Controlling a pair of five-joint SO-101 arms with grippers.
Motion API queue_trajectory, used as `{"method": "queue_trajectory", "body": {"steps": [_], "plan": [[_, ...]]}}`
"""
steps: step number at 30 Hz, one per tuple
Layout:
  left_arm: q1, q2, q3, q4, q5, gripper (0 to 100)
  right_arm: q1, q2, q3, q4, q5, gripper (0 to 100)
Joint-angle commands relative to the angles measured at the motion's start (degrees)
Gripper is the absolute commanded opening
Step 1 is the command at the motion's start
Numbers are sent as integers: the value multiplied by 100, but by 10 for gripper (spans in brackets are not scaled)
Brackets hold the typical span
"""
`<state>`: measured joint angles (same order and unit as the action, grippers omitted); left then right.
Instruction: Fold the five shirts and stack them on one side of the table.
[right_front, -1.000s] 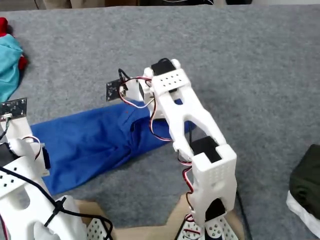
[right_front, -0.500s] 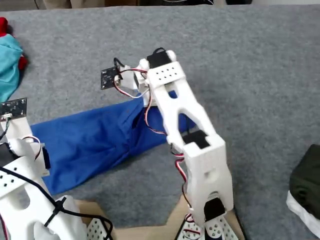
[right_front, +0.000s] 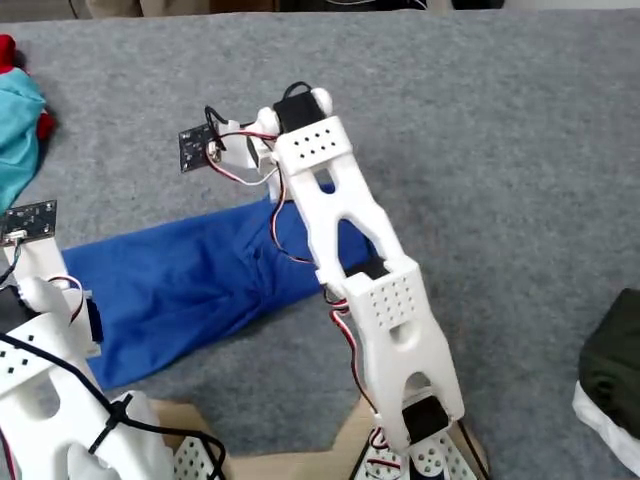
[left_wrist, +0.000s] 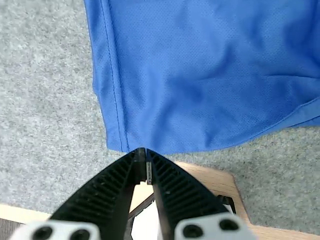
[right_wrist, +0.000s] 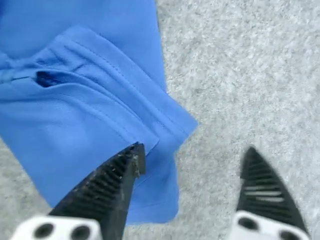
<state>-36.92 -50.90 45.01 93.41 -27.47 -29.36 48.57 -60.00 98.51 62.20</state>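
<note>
A blue shirt (right_front: 190, 280) lies partly folded on the grey cloth, running from the near left toward the middle. My right gripper (right_wrist: 192, 160) hangs open over the shirt's collar end (right_wrist: 120, 95), one finger above the blue cloth and the other above bare grey surface. In the high view the right arm (right_front: 330, 215) stretches over that end of the shirt. My left gripper (left_wrist: 145, 162) is shut and empty just off the hem of the blue shirt (left_wrist: 200, 70), near the table's front edge. The left arm (right_front: 40, 370) stands at the near left.
A teal garment (right_front: 18, 125) with something red (right_front: 10, 50) lies at the far left edge. A dark green garment (right_front: 612, 360) on white cloth sits at the near right edge. A wooden board (left_wrist: 210, 182) lies at the front edge under the arms' bases.
The right arm has swung leftward and farther back over the shirt's collar end. The left arm has stayed put, but the shirt's collar end has shifted.
</note>
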Motion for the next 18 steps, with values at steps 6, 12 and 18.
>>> {"method": "queue_trajectory", "body": {"steps": [6, 12, 18], "plan": [[-70, -57, -229, -229, 35, 19, 207, -154, -514, 396, -273, 86], [-62, 374, -440, -633, 299, 21, 734, -778, 303, 396, -721, 43], [-325, 1982, -1248, -695, 264, 121, 1200, -1516, 1341, 387, -703, 83]]}}
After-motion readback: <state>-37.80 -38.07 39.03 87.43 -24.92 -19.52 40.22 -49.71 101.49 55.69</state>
